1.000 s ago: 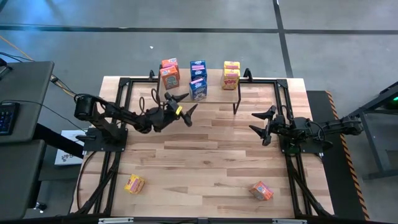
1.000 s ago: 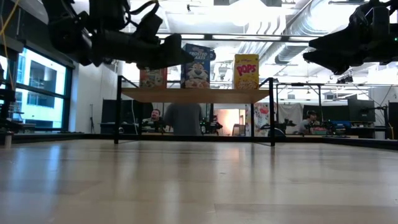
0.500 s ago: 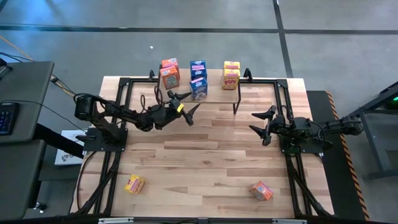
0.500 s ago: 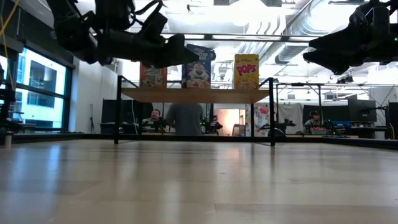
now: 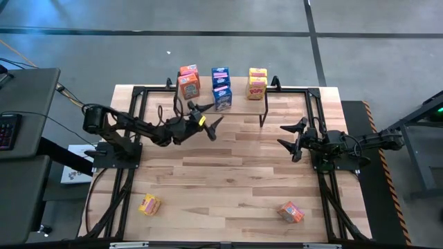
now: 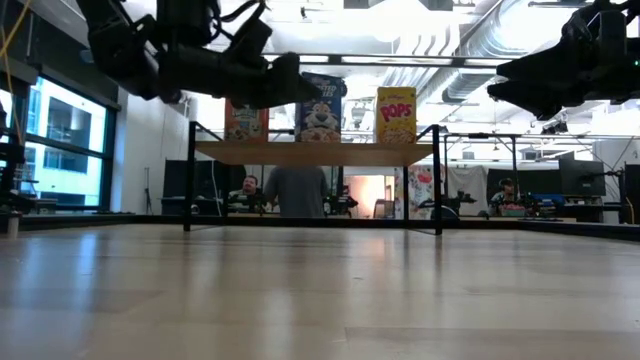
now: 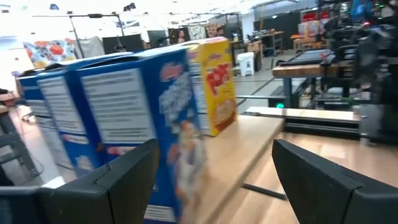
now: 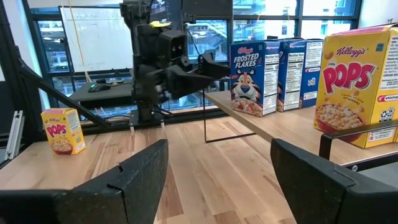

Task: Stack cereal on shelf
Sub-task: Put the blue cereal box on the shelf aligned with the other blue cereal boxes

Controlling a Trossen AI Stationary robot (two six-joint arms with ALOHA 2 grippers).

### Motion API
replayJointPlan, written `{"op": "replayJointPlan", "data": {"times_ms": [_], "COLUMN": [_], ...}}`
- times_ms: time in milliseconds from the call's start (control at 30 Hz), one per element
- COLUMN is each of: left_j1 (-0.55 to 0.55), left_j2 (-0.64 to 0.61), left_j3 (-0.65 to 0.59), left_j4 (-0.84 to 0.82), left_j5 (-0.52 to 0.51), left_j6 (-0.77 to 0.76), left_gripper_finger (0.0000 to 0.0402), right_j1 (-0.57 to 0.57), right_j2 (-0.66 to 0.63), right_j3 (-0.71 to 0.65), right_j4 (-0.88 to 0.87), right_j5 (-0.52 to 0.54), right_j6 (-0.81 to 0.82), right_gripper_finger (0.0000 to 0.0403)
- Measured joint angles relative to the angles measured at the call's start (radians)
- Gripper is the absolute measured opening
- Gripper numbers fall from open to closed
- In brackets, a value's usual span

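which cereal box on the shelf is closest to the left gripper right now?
The front blue Frosted Flakes box, middle stack on the shelf. The open left gripper sits just in front of it; the orange and yellow stacks stand off to either side.

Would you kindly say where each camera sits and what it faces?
High: overhead, straight down on the table; both arms show.
Low: table height, facing the shelf; arms overhead.
Left wrist: on the left hand, facing blue cereal boxes.
Right wrist: on the right hand, facing shelf and left arm.
Shared: yellow Pops box, in the low and right wrist views.

Seven cereal boxes (image 5: pixel 221 97) on one shelf (image 5: pixel 239 104), two on the table (image 5: pixel 228 173)
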Motion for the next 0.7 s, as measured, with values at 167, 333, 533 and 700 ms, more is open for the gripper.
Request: {"op": "replayJointPlan", "data": {"times_ms": [167,333,533,700], "left_j1": [-0.065,-0.073,-0.031,-0.012], "left_j2": [0.000,0.000,0.000,0.000], "left_j3": [0.000,0.000,0.022,0.073], "left_j4": [0.001,0.002,-0.028,-0.129], "left_j5": [-0.051,-0.042,0.019,0.033], "left_j6": [0.029,0.042,0.033,0.016], "left_gripper_finger": [0.0304,0.0304,0.0304,0.0304], "right_j1": [0.000,0.000,0.000,0.000], "right_j2": [0.000,0.000,0.000,0.000], "right_j3": [0.000,0.000,0.000,0.000], "right_j4": [0.000,0.000,0.000,0.000], "right_j5": [0.000,0.000,0.000,0.000], "right_j6": [0.000,0.000,0.000,0.000], "right_gripper_finger": [0.0277,0.0277,0.0277,0.0277]}}
